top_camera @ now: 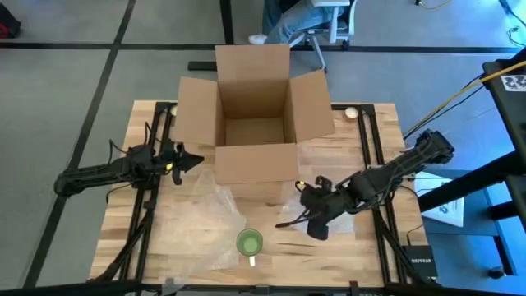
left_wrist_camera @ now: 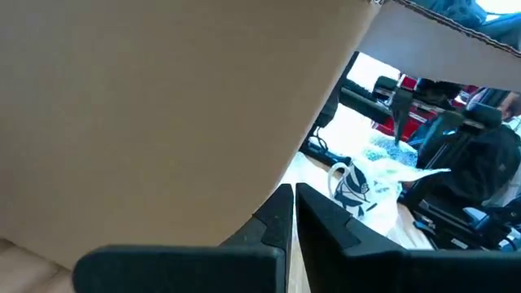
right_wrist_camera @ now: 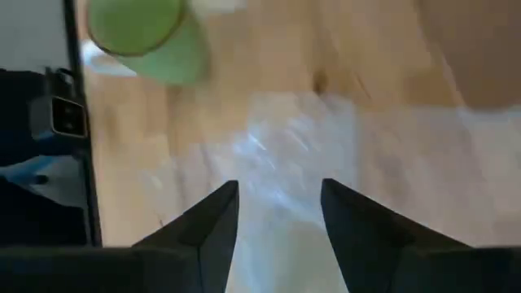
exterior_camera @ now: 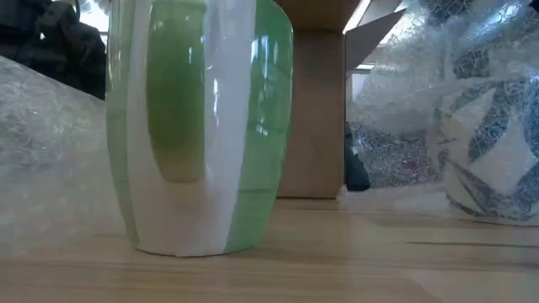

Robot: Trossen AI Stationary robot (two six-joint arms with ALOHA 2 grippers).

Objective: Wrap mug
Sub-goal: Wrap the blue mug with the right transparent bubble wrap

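We find the mug (top_camera: 250,242) standing upright near the front edge of the table (top_camera: 378,247), about midway along it, its pale handle pointing toward that edge. It sits just at the fringe of a bubble wrap sheet (top_camera: 205,218) spread between it and the cardboard box (top_camera: 255,123), which stands open toward the back of the table.

Our right gripper (top_camera: 306,212) hangs low over the table to the mug's right, between mug and box, fingers (right_wrist_camera: 207,232) spread apart over clear wrap, nothing in them. Our left gripper (top_camera: 191,159) waits by the box's left wall, fingers (left_wrist_camera: 277,216) pressed nearly together and holding nothing.

Now, the mug itself: glazed ceramic by the look of it, so we judge it stiff, fairly weighty for its size, slick on the sides and chippable if tipped. The rim, pinched across the wall, looks our surest hold; the handle is narrower and riskier. The wrap is the opposite, light, limp and crinkly, best taken by a loose edge.
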